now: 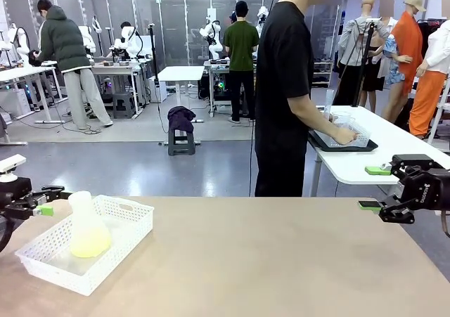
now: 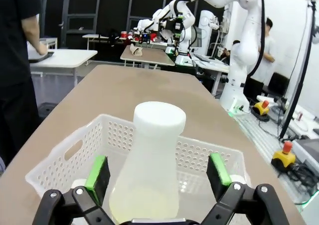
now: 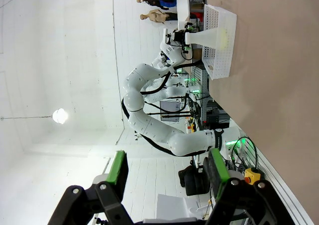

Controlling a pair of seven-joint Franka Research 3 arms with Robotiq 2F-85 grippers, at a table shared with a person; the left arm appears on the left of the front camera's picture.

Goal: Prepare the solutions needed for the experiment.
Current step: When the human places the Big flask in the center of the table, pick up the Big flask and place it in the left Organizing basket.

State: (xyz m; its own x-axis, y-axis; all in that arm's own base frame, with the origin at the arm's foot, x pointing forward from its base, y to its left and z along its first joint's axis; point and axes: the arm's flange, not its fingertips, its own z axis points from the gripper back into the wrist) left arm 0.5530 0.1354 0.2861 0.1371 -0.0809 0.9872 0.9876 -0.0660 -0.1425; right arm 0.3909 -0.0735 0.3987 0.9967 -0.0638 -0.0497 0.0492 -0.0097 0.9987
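A frosted conical flask [image 1: 88, 225] stands upright in a white perforated basket [image 1: 130, 215] at the table's near left. The solutions show as pale yellow-green liquid [image 1: 91, 245] low in the flask. My left gripper [image 1: 48, 199] hovers open at the basket's left edge, just short of the flask. In the left wrist view the flask [image 2: 152, 150] rises just ahead between the spread green pads [image 2: 97, 172] of the left gripper [image 2: 158, 171], with a gap on each side. My right gripper [image 1: 373, 188] hangs open and empty over the table's far right edge. Its fingers [image 3: 118, 167] frame nothing.
The tan table [image 1: 267, 261] stretches bare from the basket to the right. A person in black [image 1: 285, 85] stands beyond the far edge, turned to a white side table [image 1: 394, 148], hands at a clear container on a dark tray [image 1: 337, 145].
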